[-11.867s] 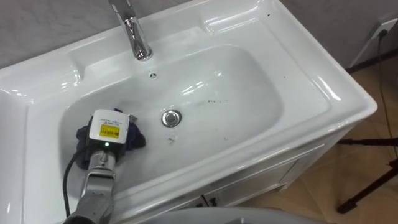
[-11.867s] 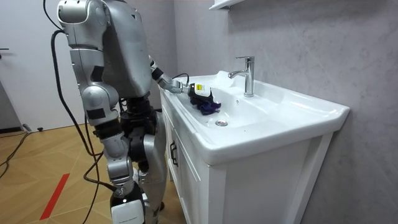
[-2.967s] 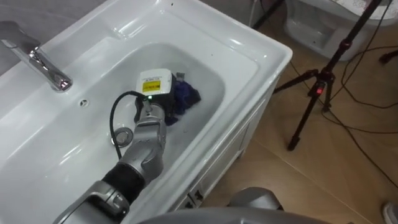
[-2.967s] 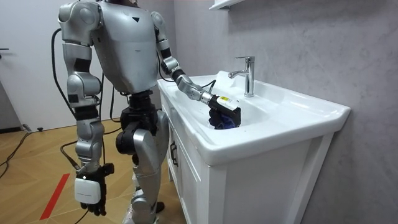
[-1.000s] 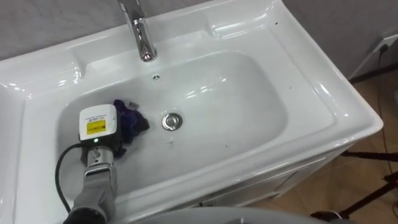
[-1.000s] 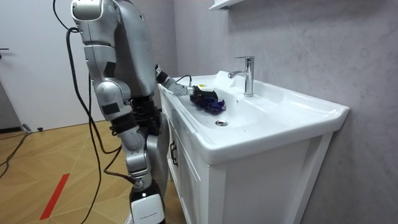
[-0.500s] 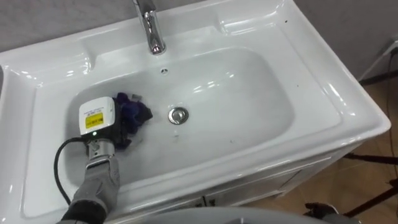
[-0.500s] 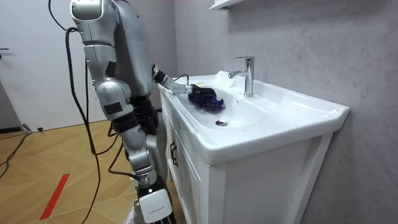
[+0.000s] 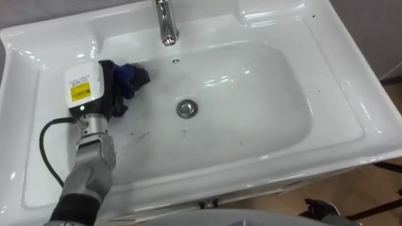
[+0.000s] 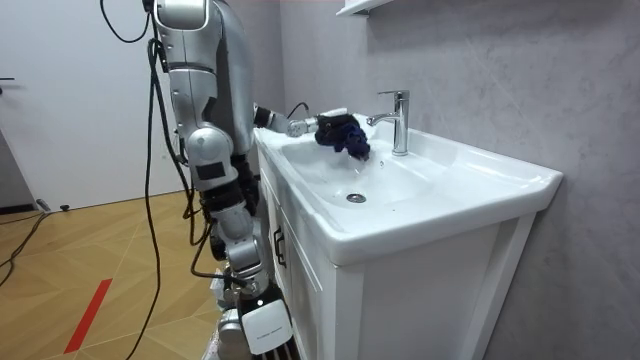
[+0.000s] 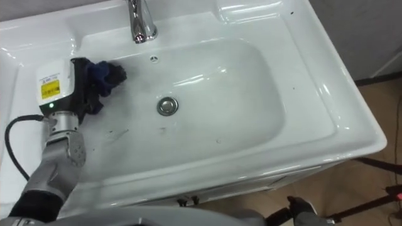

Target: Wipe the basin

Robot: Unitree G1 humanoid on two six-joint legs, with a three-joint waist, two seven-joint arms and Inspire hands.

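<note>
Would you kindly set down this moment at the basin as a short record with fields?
basin: white basin on a white cabinet
faucet: chrome faucet at the middle of the back rim
drain: metal drain at the middle of the bowl
cloth: dark blue cloth, bunched against the bowl's left rear wall
left hand: left hand on the cloth, arm reaching in from the front
right hand: right hand hangs low beside the leg
robot: stands at the cabinet's front
</note>
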